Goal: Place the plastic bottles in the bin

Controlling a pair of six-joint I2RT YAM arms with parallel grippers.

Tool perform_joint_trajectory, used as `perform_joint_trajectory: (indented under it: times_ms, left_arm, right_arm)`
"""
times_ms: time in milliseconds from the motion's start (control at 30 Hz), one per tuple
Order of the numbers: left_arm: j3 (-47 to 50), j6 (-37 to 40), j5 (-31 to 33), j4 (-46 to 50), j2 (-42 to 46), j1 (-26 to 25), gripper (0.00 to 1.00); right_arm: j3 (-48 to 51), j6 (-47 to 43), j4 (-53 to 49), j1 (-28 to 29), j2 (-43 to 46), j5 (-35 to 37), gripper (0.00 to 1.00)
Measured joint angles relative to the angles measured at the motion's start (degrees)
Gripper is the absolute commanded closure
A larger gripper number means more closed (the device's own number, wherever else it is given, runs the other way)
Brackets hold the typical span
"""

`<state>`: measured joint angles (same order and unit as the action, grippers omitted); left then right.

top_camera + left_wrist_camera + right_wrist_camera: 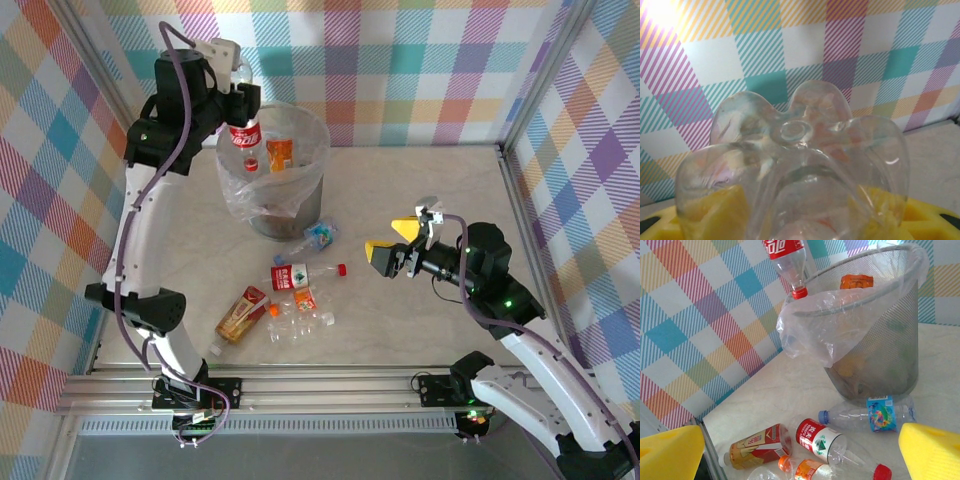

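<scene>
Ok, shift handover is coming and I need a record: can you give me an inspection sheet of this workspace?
Surface: pale marbled tabletop, no spills seen.
Job's things: round grey mesh bin with clear liner holds an orange bottle; about five plastic bottles lie before it.
Clutter: nothing seen.
Grippers: left gripper shut on a red-labelled clear bottle, cap down over the bin; right gripper open, holding nothing.
Cables: purple cable along the left arm, tidy.
Surroundings: plaid fabric walls, metal frame.

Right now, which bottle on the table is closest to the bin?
The blue-labelled bottle, blue cap, lying on its side at the base of the bin; the other table bottles lie farther out, toward the arms.
</scene>
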<state>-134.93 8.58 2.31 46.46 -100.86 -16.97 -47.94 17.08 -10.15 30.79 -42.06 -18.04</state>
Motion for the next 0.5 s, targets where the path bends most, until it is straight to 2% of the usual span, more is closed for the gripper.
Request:
perform_joint_trajectory:
  times_ms: [500]
  left_arm:
    - [-1.7, -0.2, -1.0, 0.5, -13.0, 3.4, 0.46]
  right_arm:
    - [0.0, 0.4, -1.5, 0.0, -1.0, 0.2, 0.00]
